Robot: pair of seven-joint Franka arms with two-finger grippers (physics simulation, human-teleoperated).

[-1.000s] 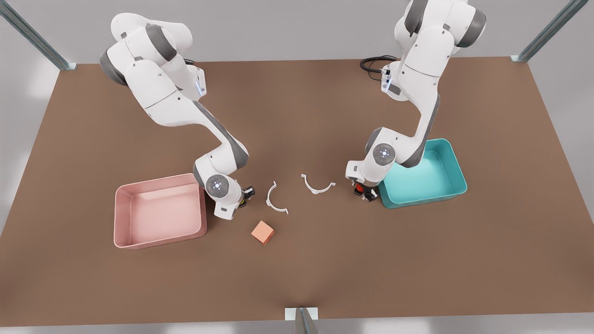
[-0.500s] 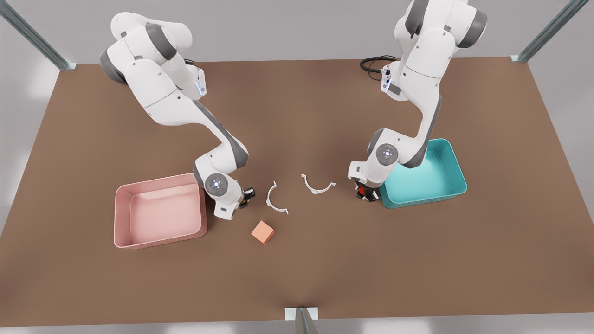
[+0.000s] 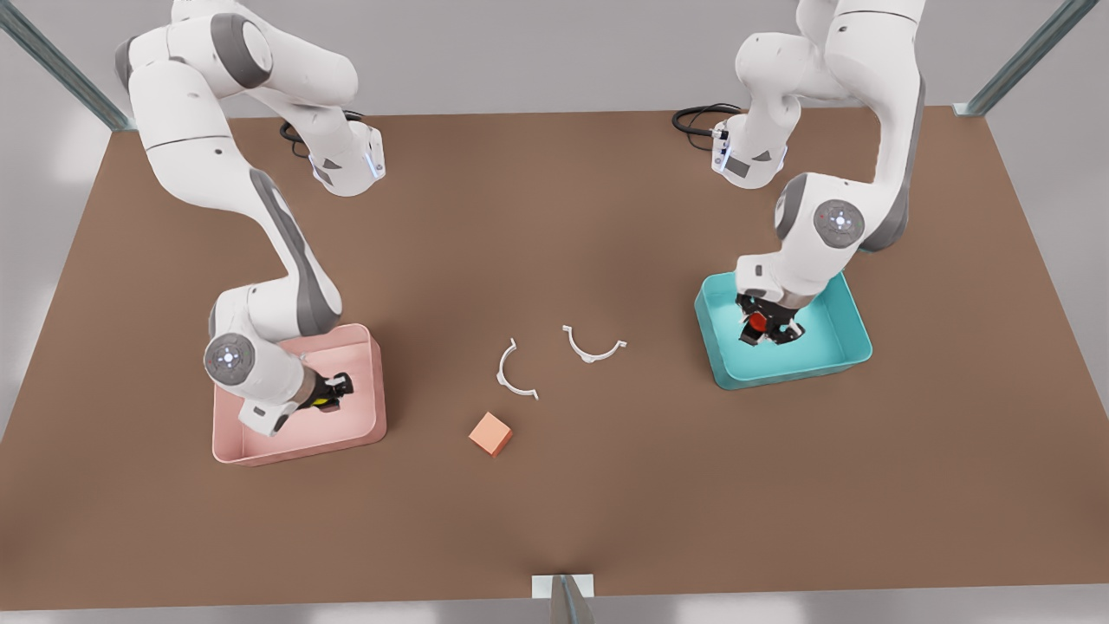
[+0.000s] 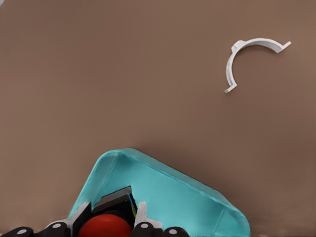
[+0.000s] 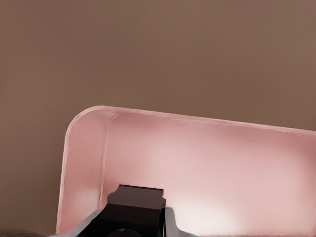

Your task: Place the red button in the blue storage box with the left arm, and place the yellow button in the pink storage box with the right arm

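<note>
The red button (image 3: 758, 322) sits pinched in the left hand (image 3: 766, 329) over the inside of the blue storage box (image 3: 845, 342); in the front view its round cap faces up toward the camera, and the thing is too squat to give any long axis. In the left wrist view the red cap (image 4: 104, 226) and its black base show between two pale fingers (image 4: 141, 215) pressed on either side, with the teal box's corner (image 4: 163, 187) behind. The yellow button (image 3: 322, 401) is likewise gripped by the right hand (image 3: 327, 394) over the floor of the pink storage box (image 3: 374, 381), at its part nearer the front view's right; only a sliver of yellow shows, so its facing cannot be told. The right wrist view shows the black base (image 5: 134, 207) against the pink wall (image 5: 197, 158). Half a second ago both hands were low on the table just outside their boxes, beside the two white curved clips (image 3: 516, 371) (image 3: 593, 345); both arms have since swung outward over the boxes. The salmon cube (image 3: 490, 433) and clips lie on the brown table (image 3: 554, 217) as before.
</note>
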